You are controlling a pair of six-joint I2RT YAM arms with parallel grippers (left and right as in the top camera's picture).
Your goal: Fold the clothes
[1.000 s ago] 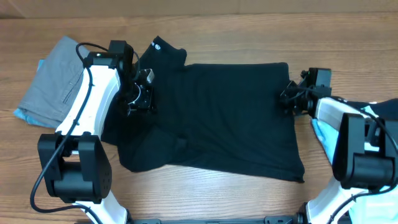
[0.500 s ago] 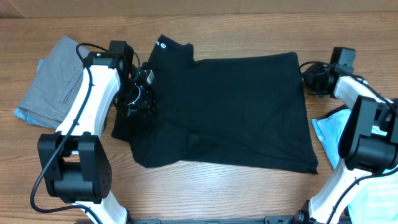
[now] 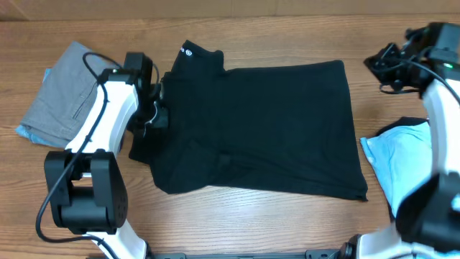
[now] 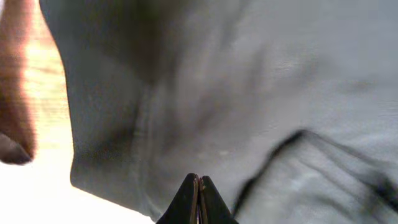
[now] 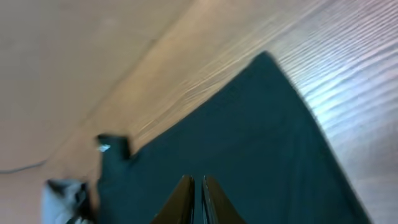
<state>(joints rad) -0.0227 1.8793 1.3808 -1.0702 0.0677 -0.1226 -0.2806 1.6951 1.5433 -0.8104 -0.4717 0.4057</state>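
Observation:
The black T-shirt (image 3: 273,122) lies spread flat mid-table, its small white label (image 3: 188,50) at the far left collar. My left gripper (image 3: 157,115) is at the shirt's left sleeve. In the left wrist view its jaws (image 4: 199,180) are pressed together just over the dark fabric (image 4: 249,81), with nothing seen between them. My right gripper (image 3: 375,65) is raised off the shirt's far right corner. In the right wrist view it (image 5: 199,182) is shut and empty, high above the shirt (image 5: 249,143). Grey folded trousers (image 3: 61,93) lie at the left, and a light-blue tee (image 3: 402,155) at the right.
A light-blue edge (image 3: 25,132) shows under the trousers. The wooden table (image 3: 287,29) shows bare along the back and front edges. The right arm's link (image 3: 438,108) crosses above the light-blue tee.
The right gripper pulled the shirt's right edge rightward, flattening it, then let go and rose up to the far right. The left gripper shifted slightly left at the sleeve.

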